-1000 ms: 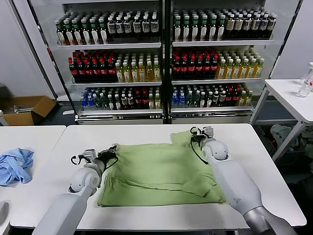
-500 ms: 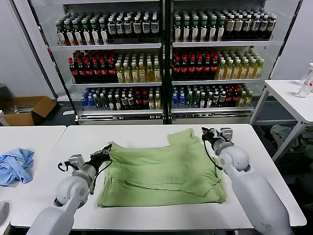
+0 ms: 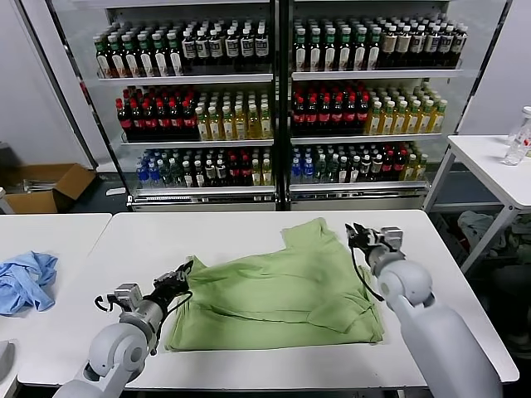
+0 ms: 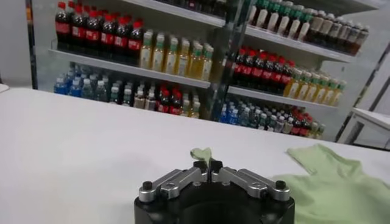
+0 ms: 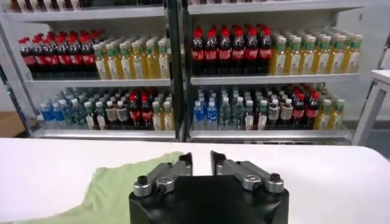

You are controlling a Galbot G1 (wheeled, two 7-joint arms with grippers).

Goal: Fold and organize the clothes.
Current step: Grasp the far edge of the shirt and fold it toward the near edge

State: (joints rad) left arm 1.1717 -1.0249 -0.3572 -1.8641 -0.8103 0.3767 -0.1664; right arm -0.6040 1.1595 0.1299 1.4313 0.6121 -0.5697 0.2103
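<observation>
One light green polo shirt (image 3: 278, 298) lies spread on the white table (image 3: 124, 240), centre. Left gripper (image 3: 181, 273), at the shirt's 9 o'clock edge, is clamped on a pinch of green fabric. Right gripper (image 3: 358, 235), at the shirt's 2 o'clock, stands parted with nothing between its fingers (image 5: 183, 164). Light blue cloth (image 3: 25, 280) lies on the adjacent table at 9 o'clock.

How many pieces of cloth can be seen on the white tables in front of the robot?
2. The green shirt lies on the middle table, its corner pinched in the left claw. The blue cloth lies crumpled on the table to the left. Others may be out of view.
</observation>
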